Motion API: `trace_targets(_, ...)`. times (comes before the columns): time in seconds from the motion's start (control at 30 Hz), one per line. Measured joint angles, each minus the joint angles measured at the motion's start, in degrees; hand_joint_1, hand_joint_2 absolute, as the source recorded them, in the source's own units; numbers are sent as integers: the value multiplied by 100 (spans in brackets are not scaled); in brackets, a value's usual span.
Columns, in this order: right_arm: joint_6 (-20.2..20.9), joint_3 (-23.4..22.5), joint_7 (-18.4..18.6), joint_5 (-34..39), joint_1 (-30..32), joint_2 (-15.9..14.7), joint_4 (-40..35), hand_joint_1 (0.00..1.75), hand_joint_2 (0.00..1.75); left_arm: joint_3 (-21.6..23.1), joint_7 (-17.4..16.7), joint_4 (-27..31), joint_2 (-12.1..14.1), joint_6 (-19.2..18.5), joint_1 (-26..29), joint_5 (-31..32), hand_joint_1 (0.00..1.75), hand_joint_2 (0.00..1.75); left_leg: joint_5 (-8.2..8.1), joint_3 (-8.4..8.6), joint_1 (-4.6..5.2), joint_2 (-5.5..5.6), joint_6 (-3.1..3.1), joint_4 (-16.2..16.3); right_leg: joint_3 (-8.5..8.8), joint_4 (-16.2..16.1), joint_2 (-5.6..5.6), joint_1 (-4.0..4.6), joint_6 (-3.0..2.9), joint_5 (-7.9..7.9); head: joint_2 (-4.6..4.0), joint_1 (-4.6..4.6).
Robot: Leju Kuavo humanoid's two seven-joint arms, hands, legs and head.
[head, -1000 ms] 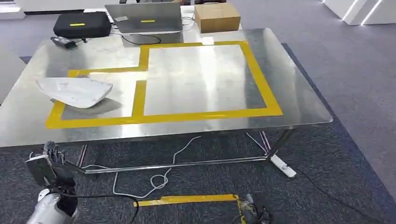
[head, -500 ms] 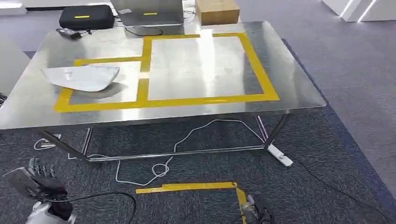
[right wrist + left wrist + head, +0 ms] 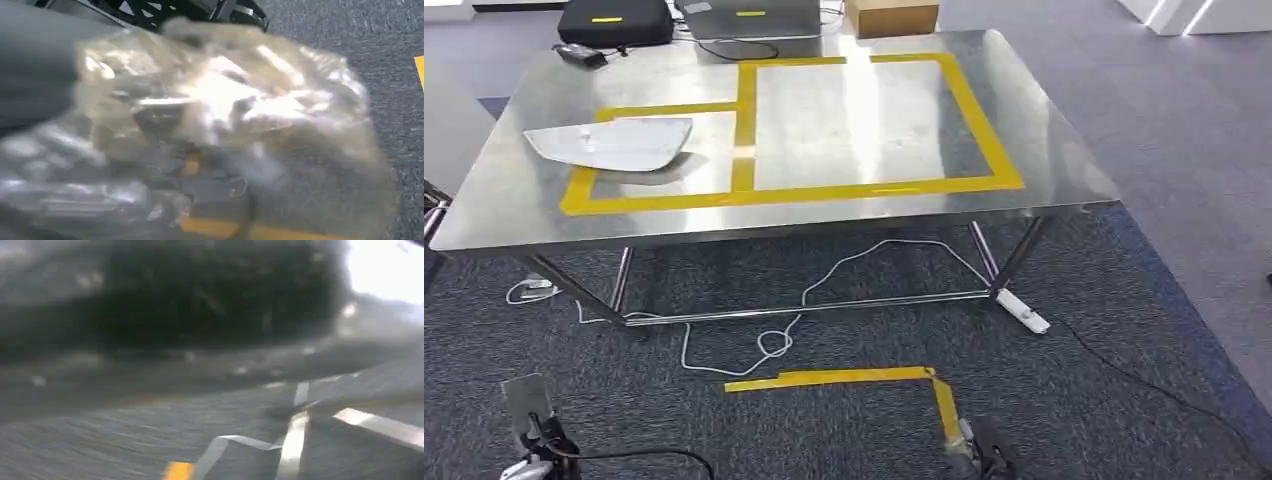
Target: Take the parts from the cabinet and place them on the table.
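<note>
A white curved part [image 3: 614, 145] lies on the steel table [image 3: 1054, 160], across the left edge of the yellow tape frame [image 3: 864, 188]. In the right wrist view, a clear plastic bag of parts [image 3: 240, 100] sits blurred against my right hand [image 3: 35, 75], which holds it; the bag hides the fingers. My left hand [image 3: 527, 402] hangs low at the bottom left of the head view, well short of the table. It shows its grey back, so I cannot tell how its fingers lie. The left wrist view is a blur of carpet and table legs.
A black case [image 3: 614, 20], a laptop [image 3: 749, 15] and a cardboard box [image 3: 891, 15] stand along the table's far edge. Under the table lie a white cable [image 3: 774, 340] and a power strip [image 3: 1022, 311]. Yellow tape [image 3: 844, 378] marks the carpet in front.
The camera has moved: the table sits higher in the picture and more floor shows. My left hand has dropped toward the bottom edge.
</note>
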State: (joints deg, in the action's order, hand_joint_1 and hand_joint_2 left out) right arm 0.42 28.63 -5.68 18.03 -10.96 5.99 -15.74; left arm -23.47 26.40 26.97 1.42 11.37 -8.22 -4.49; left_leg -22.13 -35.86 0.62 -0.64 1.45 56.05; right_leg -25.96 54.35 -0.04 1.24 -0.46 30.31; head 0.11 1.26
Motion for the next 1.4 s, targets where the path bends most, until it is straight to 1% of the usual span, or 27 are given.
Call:
trace_targets(0.07,-24,-26,-50,44,40,0,0,0,0,247,-283,-173,11,21,21,474,0,0,98,-13,52,21,-55,-43,-111,-111,-8,-47,-12,-109,-2,-17)
trace_targets(0.1,-53,-53,-79,66,23,-4,0,0,0,378,-367,-254,2,26,44,662,0,0,-89,-93,30,33,-88,8,-8,-183,-13,-81,-20,-135,-4,-33)
trace_targets(0.13,-57,-83,-94,94,19,-4,0,0,0,542,-417,-330,18,28,78,837,0,0,-418,-164,7,46,-134,242,-83,-185,0,-96,-63,-180,0,18)
trace_targets(0.2,-57,-118,-129,116,32,0,-7,0,0,763,-492,-439,18,43,115,976,0,0,-1060,-377,-68,46,-227,1148,-231,-111,-7,-103,-81,-261,-2,27)
trace_targets(0.23,-61,-123,-131,116,38,0,-7,0,0,826,-531,-472,18,41,127,1025,0,0,-1178,-433,-98,46,-271,1496,-300,-70,-15,-105,-74,-291,-2,25)
trace_targets(0.3,-92,-179,-136,118,41,0,-7,0,0,1035,-636,-603,24,2,150,1190,0,0,-982,-314,-171,45,-349,1687,-498,73,-31,-133,-40,-325,-2,29)
trace_targets(0.37,-92,-195,-138,118,39,0,-7,0,0,1173,-640,-649,26,-9,166,1234,0,0,-617,159,-230,43,-415,1048,-688,235,-30,-171,0,-350,-2,29)
trace_targets(0.4,-94,-201,-138,118,36,0,-11,0,0,1214,-644,-660,26,-13,161,1243,0,0,-579,478,-261,46,-438,552,-772,319,-28,-183,28,-362,-2,38)
trace_targets(0.43,-103,-206,-138,118,33,-2,-15,0,0,1251,-649,-671,22,-18,149,1245,0,0,-800,655,-220,62,-436,282,-850,357,-25,-170,76,-386,-2,44)
trace_targets(0.57,-111,-236,-145,125,46,0,-22,0,0,1363,-679,-734,31,-48,173,1350,0,0,-681,550,-163,77,-186,197,-920,350,-15,-189,271,-566,-2,46)
trace_targets(0.6,-120,-243,-147,136,57,0,-22,0,0,1407,-697,-752,22,-72,164,1436,0,0,-602,499,-202,57,-107,150,-978,379,-13,-208,305,-519,-2,49)
trace_targets(0.63,-127,-245,-151,144,65,0,-22,0,0,1481,-739,-756,15,-99,160,1527,0,0,-531,410,-196,45,-60,150,-1070,526,-11,-207,325,-212,0,36)
trace_targets(0.7,-142,-258,-155,153,68,0,-24,0,0,1597,-756,-758,2,-156,175,1715,0,0,-396,241,-182,40,-20,151,-1260,1284,-8,-206,342,514,-2,1)
trace_targets(0.73,-147,-265,-155,160,65,0,-24,0,0,1650,-767,-763,-11,-158,177,1770,0,0,-316,142,-171,39,-13,153,-1332,1713,-7,-206,348,742,-2,7)
trace_targets(0.77,-149,-284,-155,171,64,0,-26,0,0,1704,-778,-773,-26,-155,178,1830,0,0,-239,36,-162,36,-15,161,-1352,2033,-6,-202,352,774,-2,1)
trace_targets(0.8,-149,-289,-153,171,67,0,-28,0,0,1746,-791,-776,-35,-149,183,1855,0,0,-164,-61,-159,35,-22,166,-1268,2121,-6,-200,346,584,-2,5)
trace_targets(0.87,-160,-293,-153,173,62,0,-31,0,0,1792,-808,-780,-55,-134,189,1905,0,0,-18,-238,-160,34,-49,167,-821,1721,-6,-199,327,69,-2,5)
trace_targets(0.9,-162,-297,-153,175,46,0,-33,0,0,1814,-808,-780,-61,-134,186,1927,0,0,55,-306,-161,37,-71,168,-468,1278,-5,-201,310,3,-2,3)
trace_targets(0.97,-175,-317,-155,179,1,0,-74,0,0,1857,-806,-780,-63,-166,190,1979,0,0,162,-356,-133,44,-141,198,417,61,8,-182,263,348,-2,-1)
trace_targets(1.03,-175,-339,-155,182,-18,0,-81,0,0,1872,-804,-780,-63,-199,178,2032,0,0,345,-363,-149,35,-205,125,303,22,25,-155,223,383,-2,3)
trace_targets(1.1,-177,-341,-153,186,26,0,-81,0,0,1872,-804,-789,-61,-214,209,2049,0,0,391,-397,-178,51,-282,82,182,38,-15,-184,90,242,-2,-6)
trace_targets(1.13,-179,-345,-147,188,38,0,-81,0,0,1875,-806,-789,-65,-221,240,2049,0,0,44,-436,-178,48,-304,190,94,47,-25,-173,38,170,-2,12)
trace_targets(1.2,-179,-346,-147,190,41,2,-83,0,0,1886,-806,-791,-81,-232,263,2071,0,0,-762,-534,-178,49,-329,891,-75,53,-33,-152,-27,13,-2,58)
trace_targets(1.23,-177,-348,-151,190,39,2,-85,0,0,1886,-804,-791,-85,-232,253,2069,0,0,-1039,-591,-178,49,-339,1365,-109,64,-38,-134,-31,-70,-2,51)
trace_targets(1.27,-177,-348,-151,188,40,2,-85,0,0,1886,-804,-791,-83,-232,249,2069,0,0,-1117,-607,-177,49,-337,1762,-231,86,-45,-116,-39,-149,-2,62)
trace_targets(1.33,-179,-359,-153,188,46,2,-85,0,0,1892,-804,-789,-85,-243,256,2076,0,0,-761,-421,-166,49,-304,1929,-479,166,-47,-88,-39,-277,-2,60)
trace_targets(1.4,-186,-376,-162,188,44,2,-85,0,0,1897,-786,-789,-90,-249,251,2097,0,0,-494,153,-133,53,-210,1246,-694,255,-42,-66,-29,-367,-2,58)
